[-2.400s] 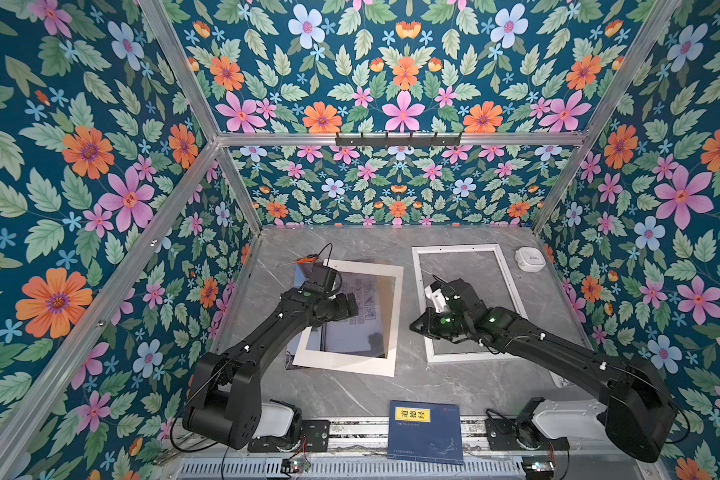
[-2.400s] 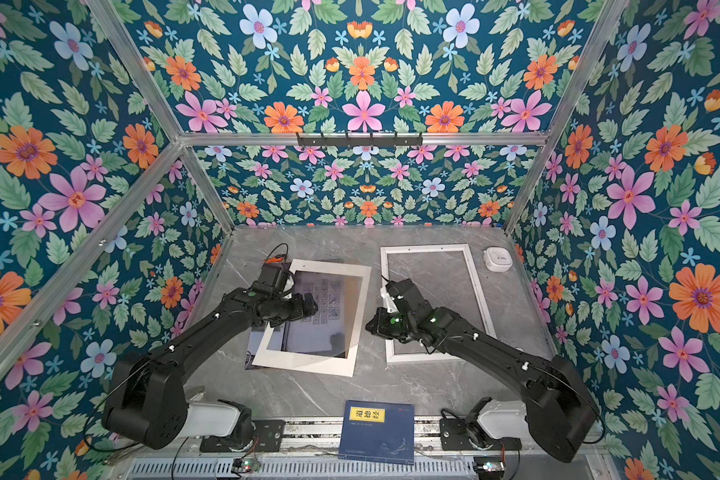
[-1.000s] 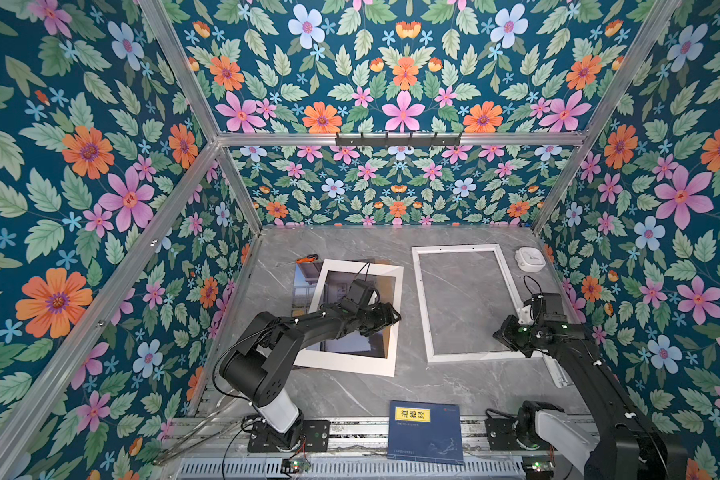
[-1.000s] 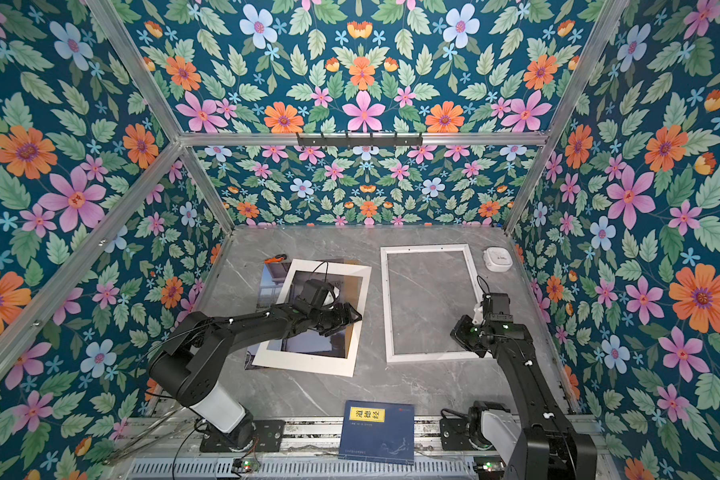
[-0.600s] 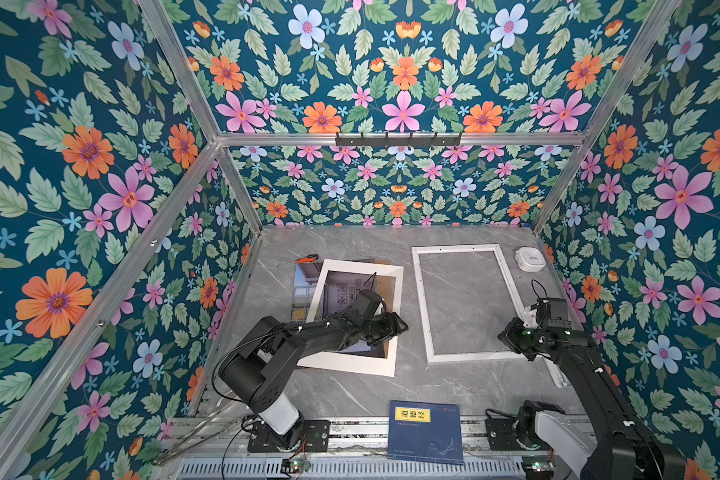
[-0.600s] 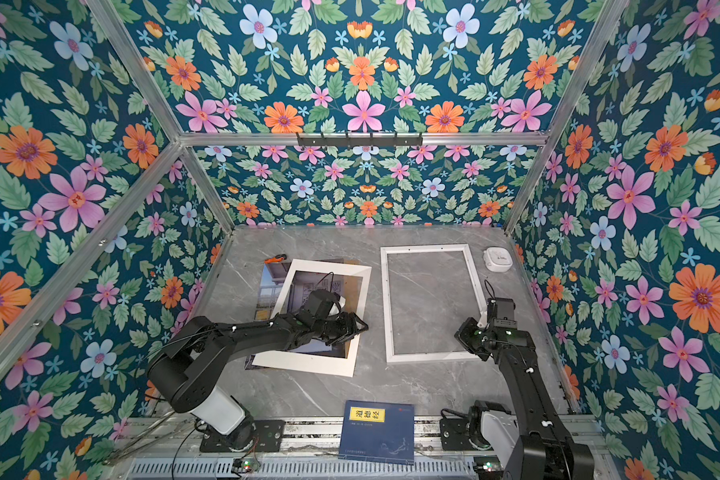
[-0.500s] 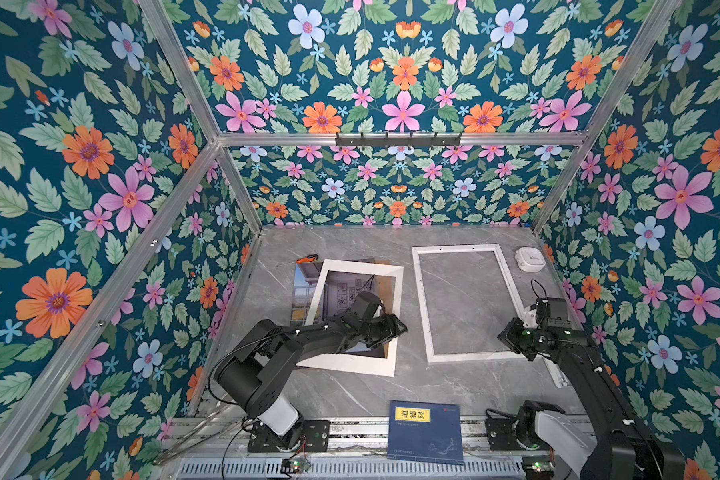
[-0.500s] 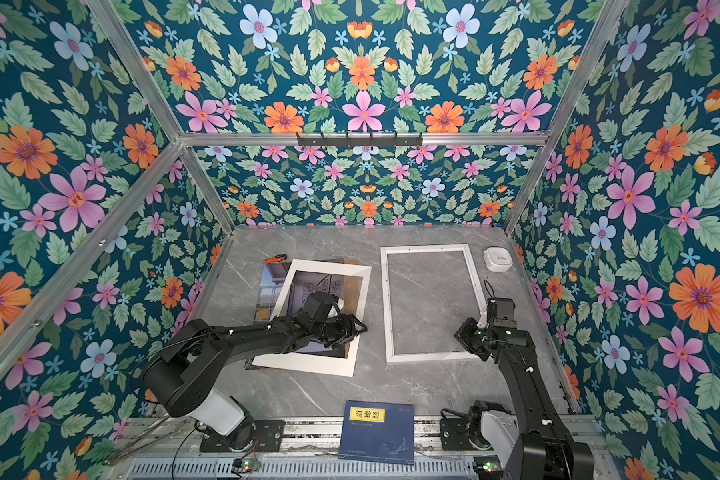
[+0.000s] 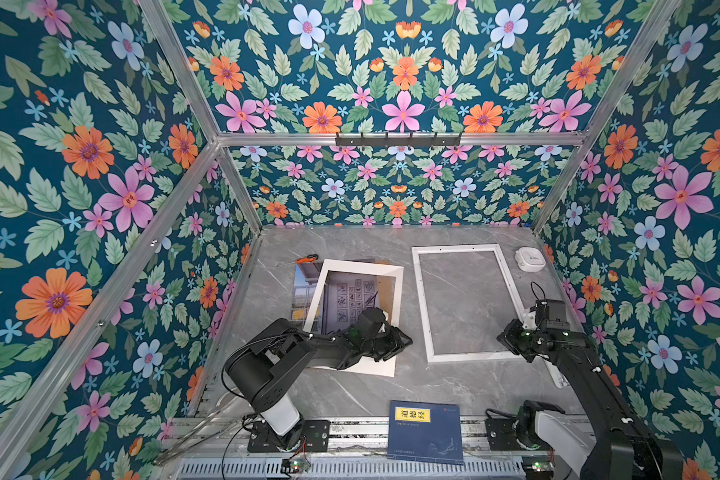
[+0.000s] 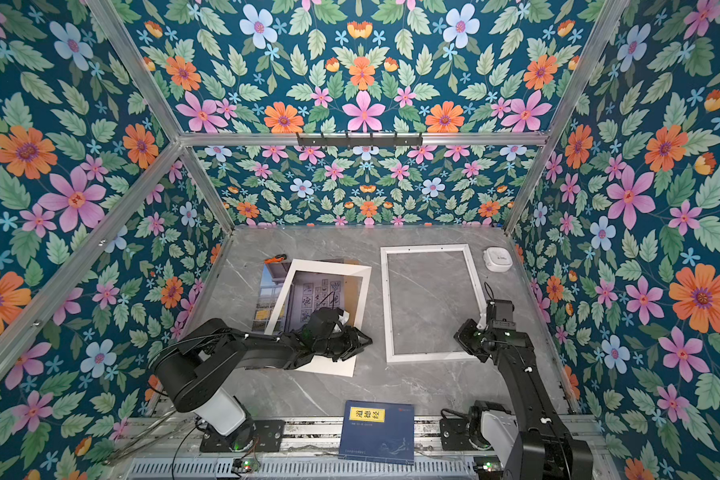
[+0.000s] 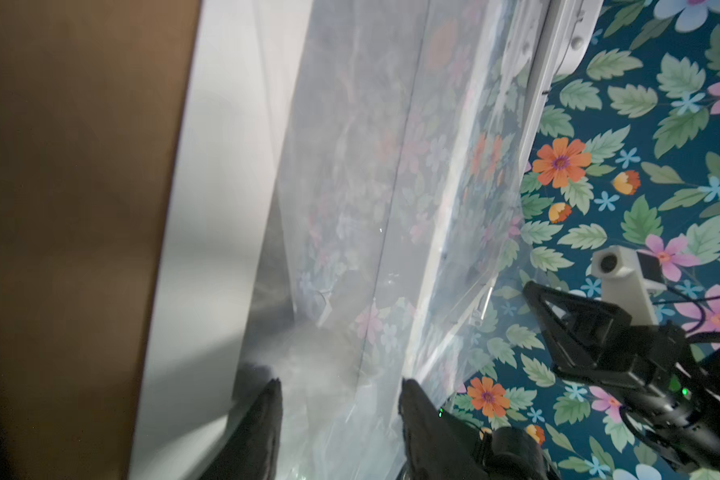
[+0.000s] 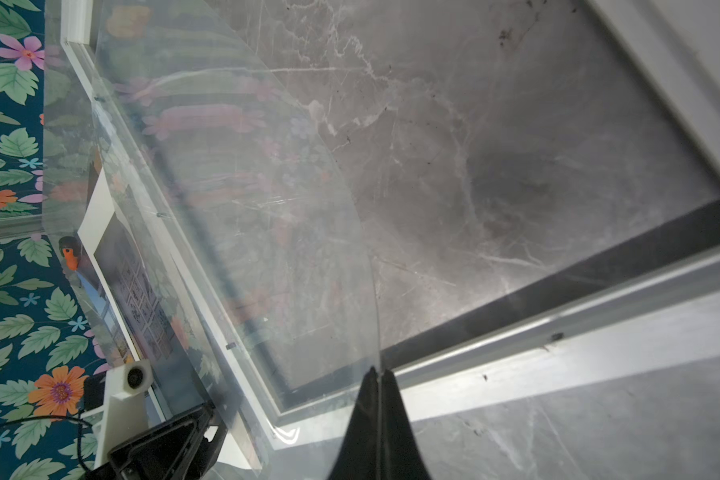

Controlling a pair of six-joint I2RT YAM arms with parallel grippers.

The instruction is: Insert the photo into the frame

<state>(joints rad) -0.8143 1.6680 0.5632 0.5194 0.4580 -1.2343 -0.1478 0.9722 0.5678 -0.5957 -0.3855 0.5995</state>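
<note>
Photo lies flat on grey table, approx 9 o'clock of table centre (12 = back wall). It sits mostly under white mat. Print shows thru mat opening, and a strip w/ yellow field sticks out at mat's 9 o'clock side. Brown board shows along opening's 3 o'clock side and pokes past mat at 12–1 o'clock.

Frame is flat at 3 o'clock of mat, just beside it, not touching. Bare table shows thru its opening in both top views.

Left gripper is low over mat's 3 o'clock edge near its 5 o'clock corner, tips aimed to 3 o'clock. In left wrist view claw is apart; fingers have clear sheet in the gap and grip nothing.

Right gripper is at frame's 5 o'clock corner. In right wrist view claw is pressed together, pinching edge of clear sheet. Sheet's curved edge crosses frame opening into the tips, and the sheet looks raised at that corner. It is hard to make out in top views.

Orange-handled tool is at mat's 11 o'clock. White round device is at frame's 1 o'clock. Blue book is at table's 6 o'clock edge.
</note>
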